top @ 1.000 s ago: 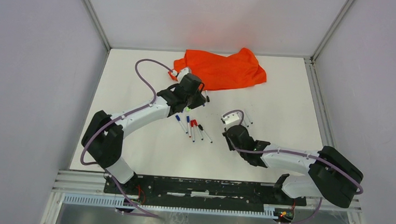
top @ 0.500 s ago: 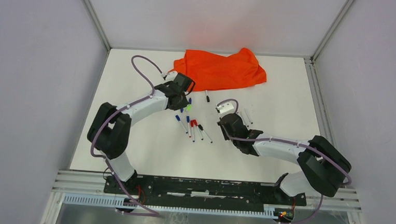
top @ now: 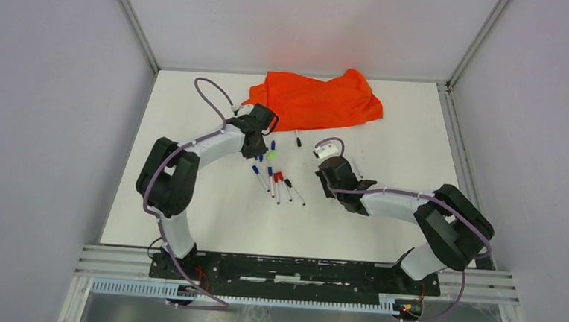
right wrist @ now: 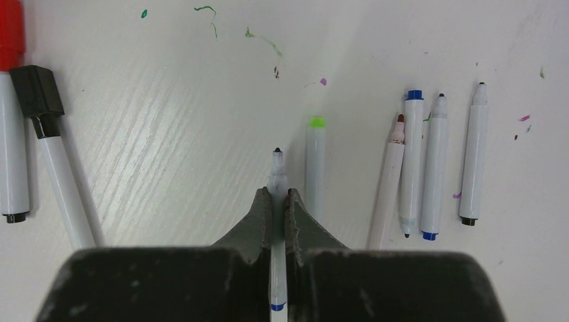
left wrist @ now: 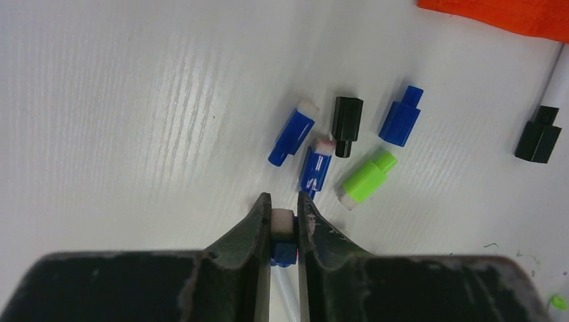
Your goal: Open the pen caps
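**L gripper** [left wrist: 284, 199], fingers clamped on a small blue plastic pen cap [left wrist: 283, 231], hangs just beside the loose blue, black & green caps [left wrist: 315, 168]; **R gripper** [right wrist: 277, 193] pinches a thin white pen barrel [right wrist: 277, 171], tip bared. Release low by that heap so it won't roll. Cap's long axis runs along the fingers, pale end (prob. a plug) away from the wrist

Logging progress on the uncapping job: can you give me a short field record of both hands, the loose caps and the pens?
left hand: shut on a blue cap
right hand: shut on an uncapped pen
loose caps: three blue, a black cap, a green cap, ahead of the left hand
uncapped pens: five, lying beside the right hand
capped pens: two blue, two red, two black
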Tool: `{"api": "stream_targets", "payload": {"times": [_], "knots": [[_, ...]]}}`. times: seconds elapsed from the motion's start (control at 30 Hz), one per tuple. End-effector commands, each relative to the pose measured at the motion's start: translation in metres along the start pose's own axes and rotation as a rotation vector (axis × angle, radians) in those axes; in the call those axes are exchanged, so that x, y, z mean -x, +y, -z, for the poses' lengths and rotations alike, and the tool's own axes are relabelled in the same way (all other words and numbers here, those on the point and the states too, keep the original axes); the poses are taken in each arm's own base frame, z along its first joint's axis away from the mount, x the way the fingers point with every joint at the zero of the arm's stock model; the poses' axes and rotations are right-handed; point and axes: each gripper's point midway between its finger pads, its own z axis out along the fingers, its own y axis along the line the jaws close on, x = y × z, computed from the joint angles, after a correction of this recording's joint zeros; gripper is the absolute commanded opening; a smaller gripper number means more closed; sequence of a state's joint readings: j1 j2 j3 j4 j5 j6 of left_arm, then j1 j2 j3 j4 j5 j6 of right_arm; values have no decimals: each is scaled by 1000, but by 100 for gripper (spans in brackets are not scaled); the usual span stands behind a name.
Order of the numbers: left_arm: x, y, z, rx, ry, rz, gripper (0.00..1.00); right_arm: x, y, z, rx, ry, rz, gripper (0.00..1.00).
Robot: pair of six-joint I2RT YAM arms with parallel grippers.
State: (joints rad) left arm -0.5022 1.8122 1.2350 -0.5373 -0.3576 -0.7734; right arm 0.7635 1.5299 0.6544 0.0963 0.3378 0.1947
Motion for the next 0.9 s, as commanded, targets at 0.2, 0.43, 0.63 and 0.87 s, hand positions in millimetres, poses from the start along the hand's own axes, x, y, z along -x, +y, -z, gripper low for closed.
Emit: {"api": "stream_targets", "payload": {"times": [0.2,0.43,0.63,0.87], "knots": [[15,4,-10,15,-17,-18,30,1,0,-13,27,-3,12,20],[19,3,-12,7,-21,-10,40,5,-7,-13,17,-12,23,32],[36,3,9,-20,-83,20,41,31,-3,1,39,-102,46,36],[54,-1,48,-128,-163,93,50,56,23,21,114,-166,88,38]]}}
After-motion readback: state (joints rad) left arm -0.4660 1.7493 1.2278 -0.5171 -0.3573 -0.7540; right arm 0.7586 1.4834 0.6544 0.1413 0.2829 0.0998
